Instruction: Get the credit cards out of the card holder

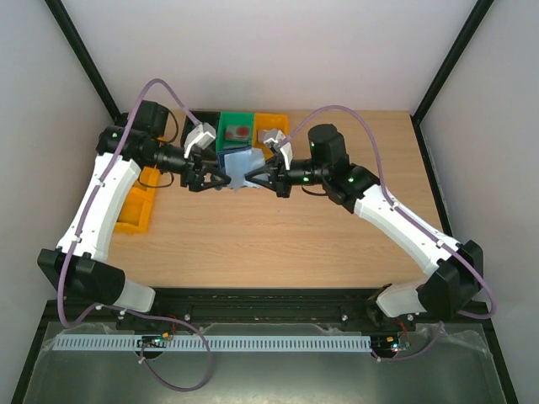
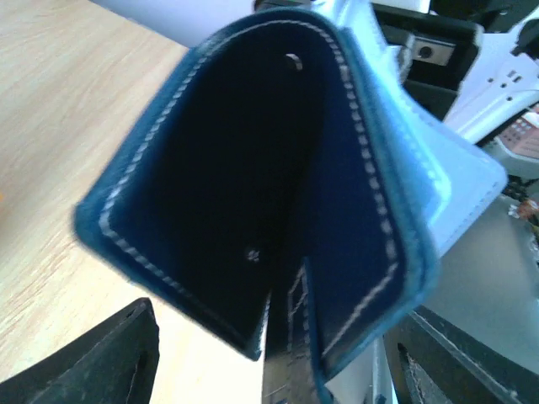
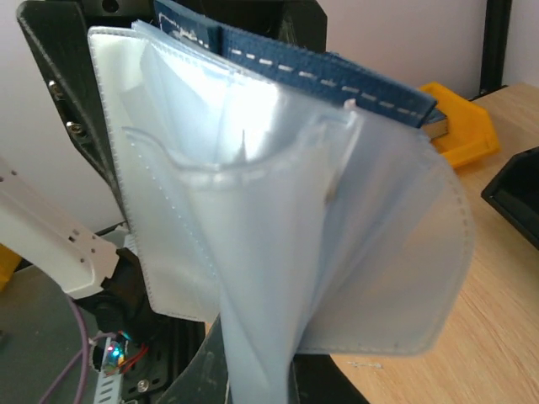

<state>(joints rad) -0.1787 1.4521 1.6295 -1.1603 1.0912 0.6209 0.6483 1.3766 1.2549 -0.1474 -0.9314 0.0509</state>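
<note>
The card holder (image 1: pixel 240 163) hangs unfolded above the worktop (image 1: pixel 278 236), between the two arms and just in front of the bins. The right gripper (image 1: pixel 258 175) has its jaws pressed together on the pale inner pocket (image 3: pixel 253 252). The left gripper (image 1: pixel 219 178) has its jaws spread either side of the navy cover (image 2: pixel 253 210), not gripping it. A reddish-pink card (image 1: pixel 241 132) lies in the green bin (image 1: pixel 222 126), so one removal appears complete. No card appears to be left in the pockets.
</note>
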